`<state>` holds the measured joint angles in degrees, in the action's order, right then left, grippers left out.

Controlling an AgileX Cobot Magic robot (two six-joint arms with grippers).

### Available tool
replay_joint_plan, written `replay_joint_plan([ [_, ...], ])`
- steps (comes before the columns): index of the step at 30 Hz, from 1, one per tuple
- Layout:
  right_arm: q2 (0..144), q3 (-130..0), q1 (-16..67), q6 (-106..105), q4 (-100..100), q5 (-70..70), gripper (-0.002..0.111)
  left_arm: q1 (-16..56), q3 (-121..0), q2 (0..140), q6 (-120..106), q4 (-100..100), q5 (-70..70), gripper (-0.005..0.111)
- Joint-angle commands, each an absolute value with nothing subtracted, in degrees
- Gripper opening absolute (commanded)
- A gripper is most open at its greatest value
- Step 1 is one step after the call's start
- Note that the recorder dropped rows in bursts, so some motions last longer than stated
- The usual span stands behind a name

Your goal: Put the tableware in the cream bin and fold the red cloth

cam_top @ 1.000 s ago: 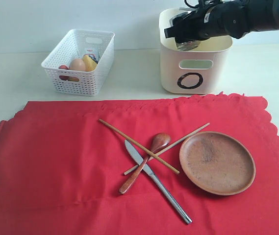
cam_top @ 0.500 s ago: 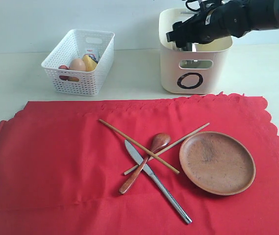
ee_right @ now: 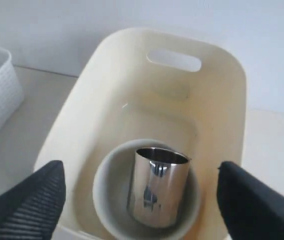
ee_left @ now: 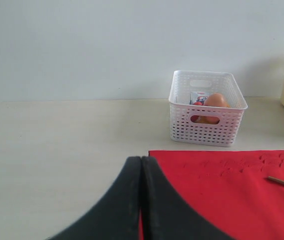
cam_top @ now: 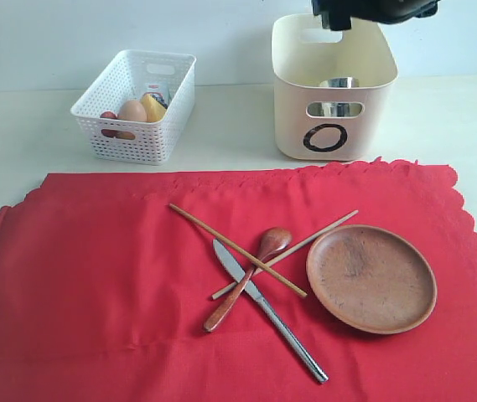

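Overhead, right pincer [ee_right: 142,197] clears cream bin [cam_top: 334,86] rim

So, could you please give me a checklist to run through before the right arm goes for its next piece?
1. Right gripper open and empty over the cream bin: ok.
2. Steel cup standing in the bowl inside the bin: ok.
3. Brown plate with nothing lying on it: ok.
4. Spoon, knife and chopsticks apart for single picks: not ok, crossed.
5. Red cloth bare for folding: not ok.
6. Left gripper open: not ok, shut.
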<state>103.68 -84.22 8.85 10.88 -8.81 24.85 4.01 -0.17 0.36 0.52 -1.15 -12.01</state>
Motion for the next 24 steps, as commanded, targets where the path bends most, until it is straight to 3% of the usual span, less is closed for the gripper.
replay_joint_plan([
  [1,99.2,-84.38,9.02,6.8,-3.03,31.66,0.078,3.96,0.0,0.0,0.36,-1.23,-11.89,0.0],
  [14,101.35,-84.38,17.48,-38.7,17.03,59.55,0.078,3.96,0.0,0.0,0.36,-1.23,-11.89,0.0],
  [24,109.0,-84.38,24.7,-43.76,16.65,61.98,0.078,3.96,0.0,0.0,0.36,-1.23,-11.89,0.0],
])
